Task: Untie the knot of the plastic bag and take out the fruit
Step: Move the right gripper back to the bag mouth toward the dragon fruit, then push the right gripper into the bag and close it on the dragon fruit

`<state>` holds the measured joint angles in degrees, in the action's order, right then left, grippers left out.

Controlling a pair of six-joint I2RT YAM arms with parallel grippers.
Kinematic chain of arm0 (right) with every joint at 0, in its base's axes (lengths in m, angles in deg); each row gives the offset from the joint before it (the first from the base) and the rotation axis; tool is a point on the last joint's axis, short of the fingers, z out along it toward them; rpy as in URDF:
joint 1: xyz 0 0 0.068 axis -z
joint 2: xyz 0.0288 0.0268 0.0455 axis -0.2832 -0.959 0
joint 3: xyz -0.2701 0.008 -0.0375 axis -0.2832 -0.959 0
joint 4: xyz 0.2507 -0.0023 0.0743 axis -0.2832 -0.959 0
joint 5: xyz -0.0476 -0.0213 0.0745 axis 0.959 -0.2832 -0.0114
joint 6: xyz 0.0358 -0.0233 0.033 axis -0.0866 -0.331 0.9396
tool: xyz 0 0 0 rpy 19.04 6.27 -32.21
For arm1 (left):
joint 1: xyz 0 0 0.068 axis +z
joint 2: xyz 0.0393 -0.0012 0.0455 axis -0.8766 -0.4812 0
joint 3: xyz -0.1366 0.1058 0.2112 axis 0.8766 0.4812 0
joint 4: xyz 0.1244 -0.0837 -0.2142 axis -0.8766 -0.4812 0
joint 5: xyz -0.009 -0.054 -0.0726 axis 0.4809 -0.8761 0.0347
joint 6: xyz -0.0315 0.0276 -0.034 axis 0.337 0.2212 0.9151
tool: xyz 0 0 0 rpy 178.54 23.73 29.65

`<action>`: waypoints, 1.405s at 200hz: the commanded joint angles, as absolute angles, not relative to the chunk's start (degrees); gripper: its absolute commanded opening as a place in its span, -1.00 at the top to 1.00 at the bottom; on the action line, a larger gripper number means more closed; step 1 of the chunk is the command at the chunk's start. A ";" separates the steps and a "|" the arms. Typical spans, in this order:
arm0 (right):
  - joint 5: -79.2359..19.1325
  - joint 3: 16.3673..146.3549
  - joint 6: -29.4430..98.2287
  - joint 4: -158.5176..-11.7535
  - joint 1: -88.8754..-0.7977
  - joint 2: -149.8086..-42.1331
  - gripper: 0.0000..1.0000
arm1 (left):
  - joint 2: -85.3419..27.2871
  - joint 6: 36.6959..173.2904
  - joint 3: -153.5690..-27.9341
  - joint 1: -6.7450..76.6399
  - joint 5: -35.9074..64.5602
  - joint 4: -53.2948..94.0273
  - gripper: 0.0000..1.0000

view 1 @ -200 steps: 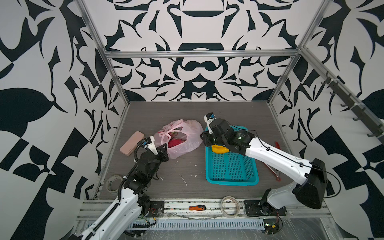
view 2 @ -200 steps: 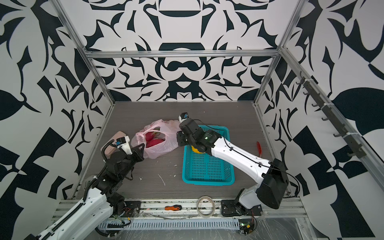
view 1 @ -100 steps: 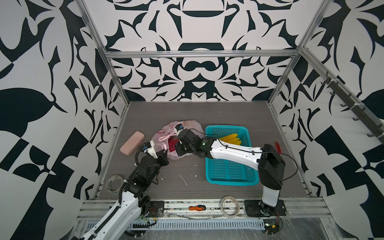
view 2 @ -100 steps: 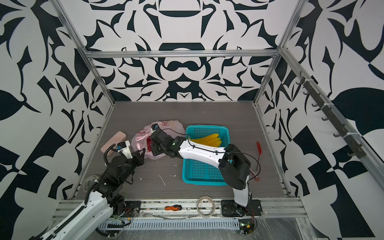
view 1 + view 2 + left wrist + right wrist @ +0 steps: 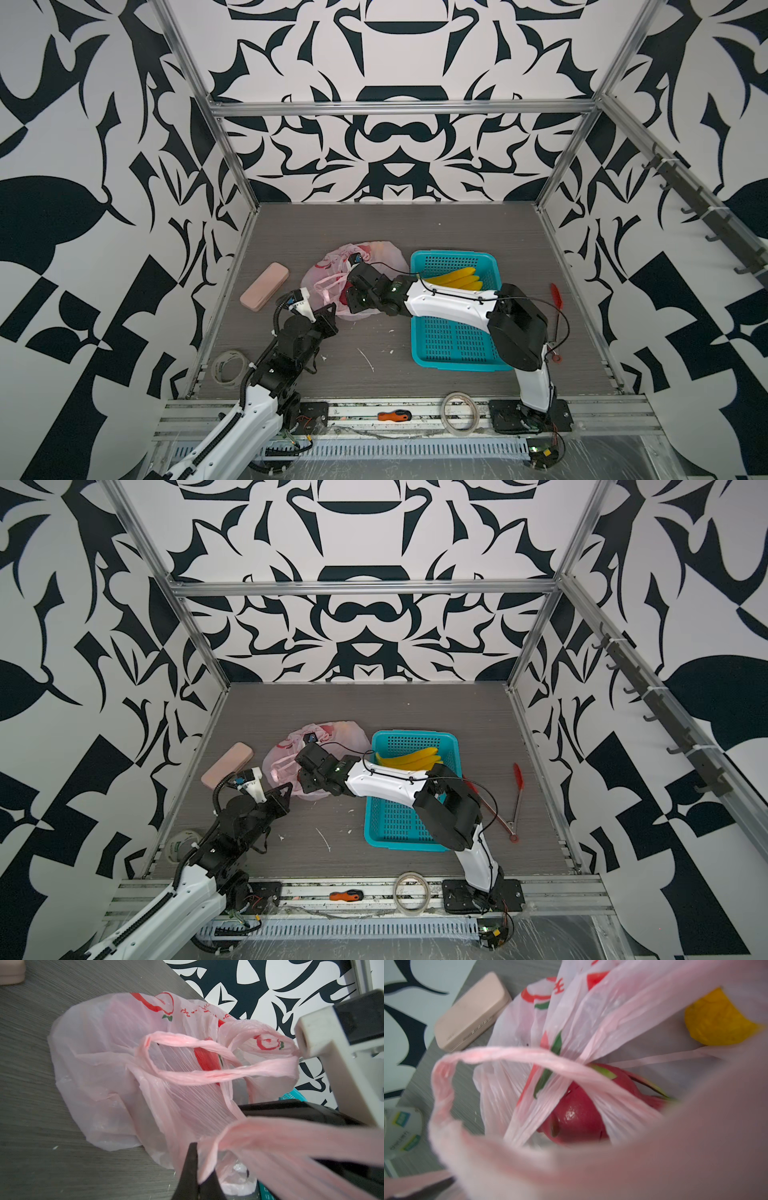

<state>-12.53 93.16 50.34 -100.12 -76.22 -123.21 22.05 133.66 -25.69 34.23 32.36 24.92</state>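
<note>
Evidently one item has been delivered. A second ago the banana bunch (image 5: 457,279) lay under the open right gripper in the teal basket (image 5: 451,343). It still lies inside, along the basket's far wall.

The right gripper (image 5: 352,289) has since crossed back to the mouth of the plastic bag (image 5: 376,254). The bag rests on the bench (image 5: 415,224) left of centre, just beside the basket's left wall. Pink film smothers this arm's wrist view, so it cannot be told whether its jaws stand apart or have closed on anything.

The left gripper (image 5: 197,1160) stays clamped on a handle strip (image 5: 280,1138) of the bag, as before, and appears to be holding the mouth up.

No knot shows in any view, and the free handle loop (image 5: 207,1073) lies slack and separate, so the untying is judged complete.

Still inside the bag are a dragon fruit (image 5: 577,1120) and the orange (image 5: 716,1020).

Finding: emptying is under way, with one fruit out. The dragon fruit lies nearest the returning gripper and is the likely next pick.
</note>
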 commanded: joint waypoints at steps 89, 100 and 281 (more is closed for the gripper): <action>-4.76 107.95 53.25 -109.02 -76.38 -128.54 0.04 | 24.52 134.44 -24.77 34.34 30.94 25.49 1.00; -4.21 107.99 53.52 -109.35 -76.36 -128.41 0.04 | 25.19 134.18 -24.86 34.34 31.21 25.14 1.00; -2.45 115.53 75.89 -121.98 -76.17 -133.58 -0.43 | 36.75 134.22 -21.94 34.34 28.19 20.47 1.00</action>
<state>-4.05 112.05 72.16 -119.22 -76.18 -134.01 34.39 133.84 -23.11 34.23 29.33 22.32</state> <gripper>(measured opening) 0.688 0.045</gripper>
